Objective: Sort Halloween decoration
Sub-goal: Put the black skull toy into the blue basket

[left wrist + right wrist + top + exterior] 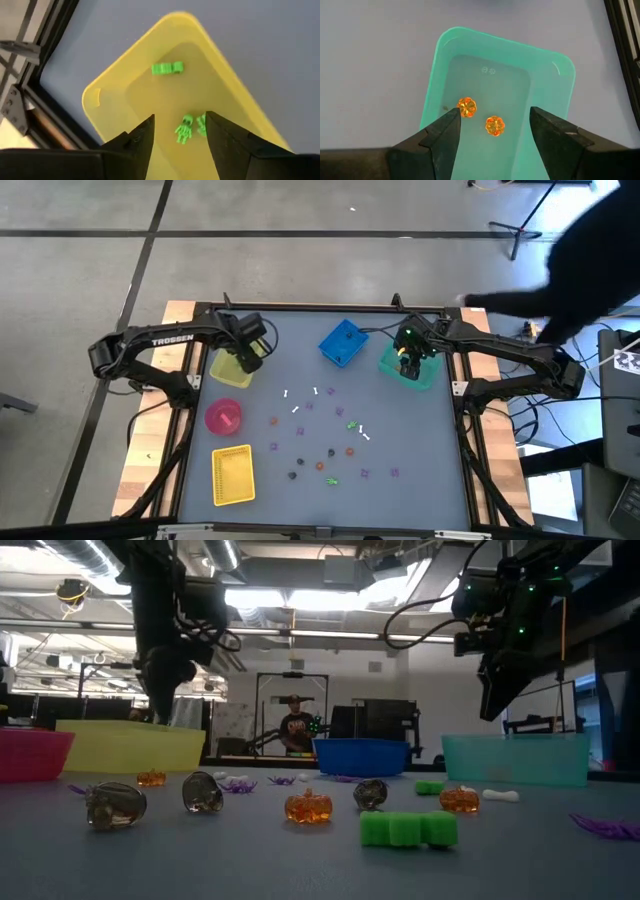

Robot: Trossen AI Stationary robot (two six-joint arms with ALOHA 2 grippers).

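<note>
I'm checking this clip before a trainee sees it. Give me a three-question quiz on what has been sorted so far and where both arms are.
1. True or false: the teal bin holds two orange pumpkins.
2. Which bin is the left gripper above? A) pink bin B) yellow bin C) blue bin
3. Fill in: the trinkets lying in the yellow bin are all ____ in colour.

Key:
1. True; the right gripper hangs over them, jaws open and empty.
2. B; its jaws are open above the green trinkets.
3. Green.
</note>
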